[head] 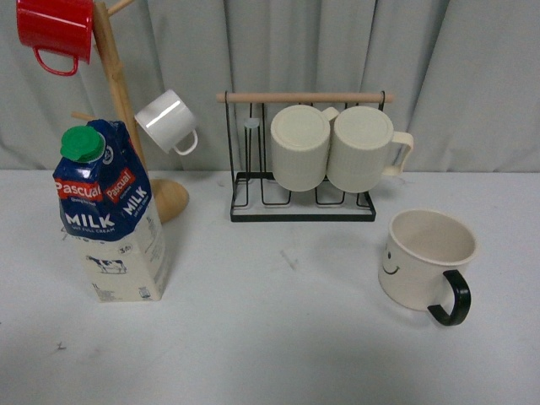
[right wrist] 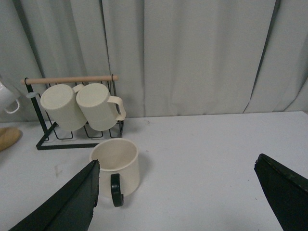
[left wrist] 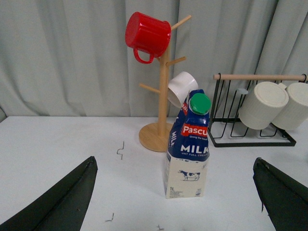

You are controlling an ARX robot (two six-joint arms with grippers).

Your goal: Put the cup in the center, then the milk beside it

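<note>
The cup (head: 422, 257), a wide cream mug with a black handle and a smiley face, stands upright at the right of the table. The milk (head: 114, 221), a blue and cream carton with a green cap, stands at the left. Between them lies bare pale grey tabletop with a small black mark (head: 289, 256). Neither gripper shows in the front view. My left gripper (left wrist: 174, 160) is open, and the milk (left wrist: 188, 144) stands ahead between its fingers, apart from them. My right gripper (right wrist: 177, 161) is open, and the cup (right wrist: 118, 163) stands close beside one finger (right wrist: 72, 202).
A wooden mug tree (head: 118, 93) with a red mug (head: 55, 29) and a small white mug (head: 166, 121) stands behind the milk. A black wire rack (head: 304, 202) holds two ribbed cream mugs (head: 337, 148) at the back. A grey curtain closes the rear.
</note>
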